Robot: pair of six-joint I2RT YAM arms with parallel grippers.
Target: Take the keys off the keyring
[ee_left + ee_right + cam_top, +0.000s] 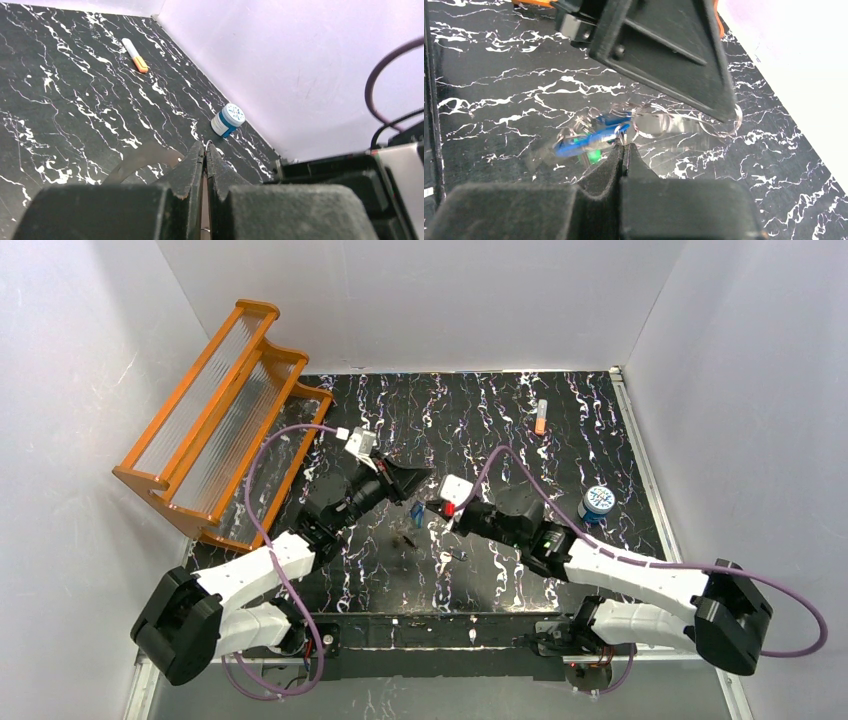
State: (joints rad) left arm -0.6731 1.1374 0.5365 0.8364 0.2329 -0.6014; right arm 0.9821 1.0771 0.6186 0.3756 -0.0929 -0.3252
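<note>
My left gripper (408, 478) is shut on the keyring; a sliver of its thin wire (208, 143) pokes out at the jaw tips. From the right wrist the keyring (720, 134) shows as a blurred thin loop hanging from the left gripper's black tip, held above the mat. The keys dangle from it in a blurred bunch: a blue-headed key (586, 141) (418, 512) and a green one (594, 156). My right gripper (624, 145) (438, 508) is shut, its tips pinched at the near end of the blue key. Two small metal pieces (405, 537) (456, 556) lie on the mat below.
An orange slatted rack (215, 420) stands at the back left. An orange-and-white tube (541, 417) (135, 55) lies at the far right. A blue-and-white jar (597, 503) (228, 120) sits by the right wall. White walls enclose the black marbled mat (500, 430).
</note>
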